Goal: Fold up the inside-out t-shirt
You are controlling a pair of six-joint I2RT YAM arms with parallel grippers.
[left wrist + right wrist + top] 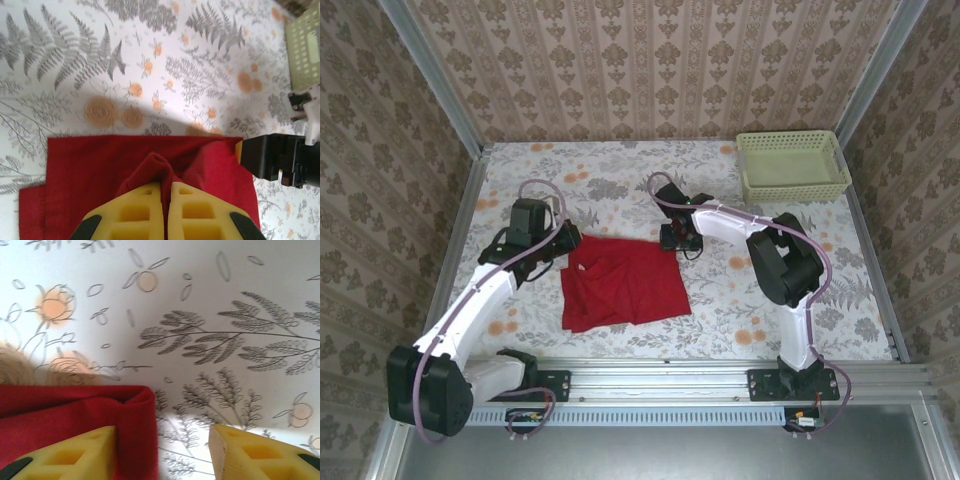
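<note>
From above, we see the shirt [623, 283] lying flat in a rough square on the table [740, 300], between the two grippers. The left gripper [563, 240] sits at the shirt's far left corner and the right gripper [678, 240] at its far right corner. A basket [790, 165] stands well beyond the right gripper and off to its right, apart from the cloth.

On the left wrist camera, we find the yellow fingers [135, 210] pressed together, with a ridge of red cloth pinched up between their tips. The rest of the shirt spreads flat to either side of them, and its straight edge lies a little ahead of the tips. The right gripper shows off to the right at the cloth's corner, with the basket farther on past it.

On the right wrist camera, we see that gripper's fingers [75, 452] standing apart. The one on the left of the view lies against the shirt, whose folded edge and corner reach into the gap beside it. The other finger is over bare table, clear of the cloth. The jaws have not closed on the fabric.
</note>
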